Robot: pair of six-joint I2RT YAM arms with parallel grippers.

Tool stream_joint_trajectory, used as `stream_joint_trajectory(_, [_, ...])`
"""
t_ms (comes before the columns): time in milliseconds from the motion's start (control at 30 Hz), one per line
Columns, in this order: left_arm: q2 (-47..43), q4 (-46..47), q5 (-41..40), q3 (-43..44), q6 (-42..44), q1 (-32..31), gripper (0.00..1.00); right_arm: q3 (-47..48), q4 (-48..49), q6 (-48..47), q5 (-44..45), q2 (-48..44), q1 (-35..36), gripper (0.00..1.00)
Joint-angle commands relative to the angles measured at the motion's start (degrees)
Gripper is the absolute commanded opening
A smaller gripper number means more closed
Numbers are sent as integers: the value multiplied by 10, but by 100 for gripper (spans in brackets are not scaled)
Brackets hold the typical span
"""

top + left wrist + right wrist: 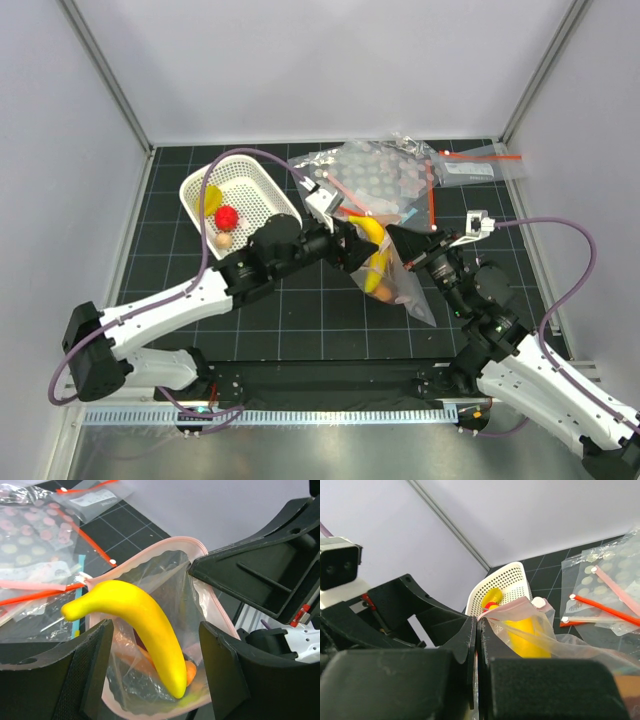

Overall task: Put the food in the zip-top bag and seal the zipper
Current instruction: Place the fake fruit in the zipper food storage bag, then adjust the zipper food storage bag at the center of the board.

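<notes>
The clear zip-top bag stands open in mid-table, its pink zipper forming the mouth rim. My right gripper is shut on that rim, the film pinched between its pads. A yellow banana pokes tip-down into the bag mouth, its stem end outside. My left gripper is open around it, the fingers clear of the banana on both sides. An orange hot dog lies inside the bag. The white basket holds a yellow round piece, a red berry and a beige egg.
Several other plastic bags lie behind: dotted ones and a clear one with a red strip. The basket stands at the back left, close to the left arm. Grey walls enclose the black gridded mat.
</notes>
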Motion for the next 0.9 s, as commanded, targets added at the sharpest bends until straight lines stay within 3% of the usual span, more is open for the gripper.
stream_joint_trajectory(0, [-36,-63,-36,35,10,-3,72,1,25,-14,19,-3,2,1])
stream_joint_trajectory(167, [-58,-116,-126,41,6,-2,76,2,28,-19,18,3,2,1])
stream_joint_trajectory(300, [-27,-189,-181,81,-2,1,77,4,27,-24,13,9,2,1])
stream_joint_trajectory(433, [8,-205,-106,98,-28,30,72,4,27,-25,17,9,2,1])
stream_joint_trajectory(600, [47,-231,-74,120,-46,53,70,3,26,-27,22,9,2,1])
stream_joint_trajectory(700, [71,-243,-42,133,-54,61,56,4,24,-27,22,11,1,1])
stream_joint_trajectory(867, [101,-239,-13,141,-53,61,47,1,28,-25,22,14,2,1])
